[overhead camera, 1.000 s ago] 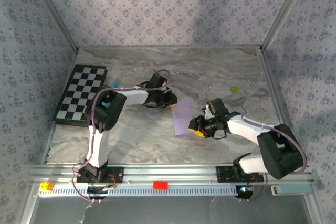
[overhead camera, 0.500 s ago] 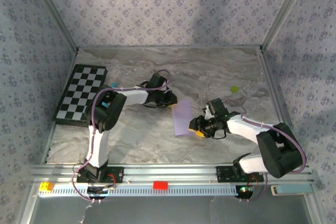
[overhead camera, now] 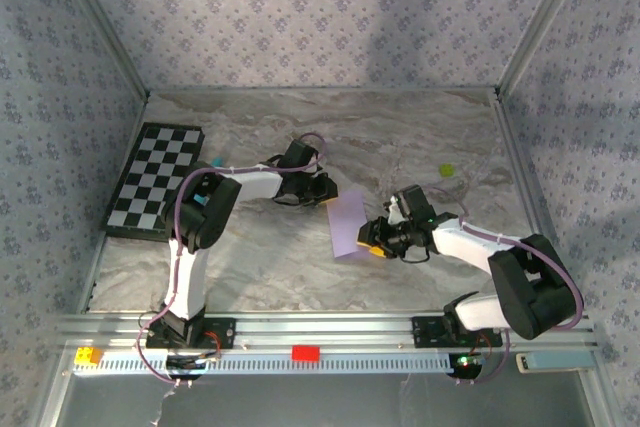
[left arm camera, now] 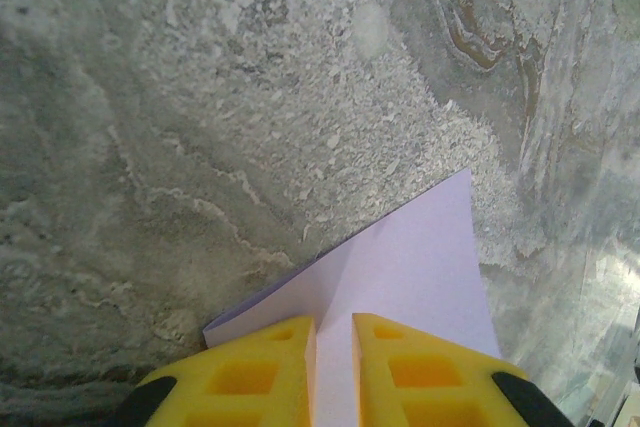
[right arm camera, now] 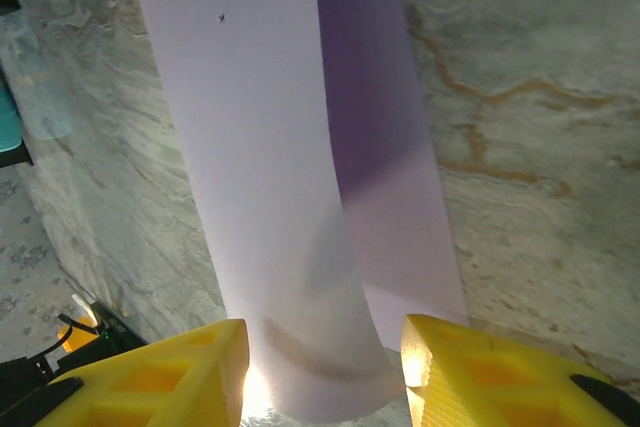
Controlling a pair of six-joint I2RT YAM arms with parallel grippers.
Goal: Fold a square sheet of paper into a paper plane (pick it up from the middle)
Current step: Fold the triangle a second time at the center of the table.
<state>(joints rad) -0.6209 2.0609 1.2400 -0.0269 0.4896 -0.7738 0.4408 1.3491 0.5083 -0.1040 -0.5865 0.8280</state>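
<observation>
Two grippers are on the square sheet of paper [overhead camera: 347, 227], which lies mid-table on the marble-patterned table [overhead camera: 250, 267], between the arms.

Left gripper [overhead camera: 325, 190] is at the sheet's far-left corner. In the left wrist view the left gripper [left arm camera: 333, 357] has its yellow fingers [left arm camera: 262, 372] almost together, with a thin slit between them. The tips sit over the corner of the paper [left arm camera: 400, 267], which runs flat under the slit. No pinch is visible; it looks like the fingers are bearing on top, but contact can't be confirmed.

Right gripper [overhead camera: 370, 242] is at the sheet's near-right edge. In the right wrist view the right gripper [right arm camera: 325, 377] has its jaws partly apart. A flap of the paper [right arm camera: 260, 147] curls up off the table and bends down into the gap, filling it from finger to finger. The layer beneath lies shaded to the right. It can't be told whether the jaws are squeezing the curl or just bracketing it.

The rest of the sheet is flat, a lilac rectangle in the top view.

Checkerboard [overhead camera: 155, 179] is at far left, well apart from the paper. A small yellow-green object [overhead camera: 447, 170] sits far right, also well apart.
</observation>
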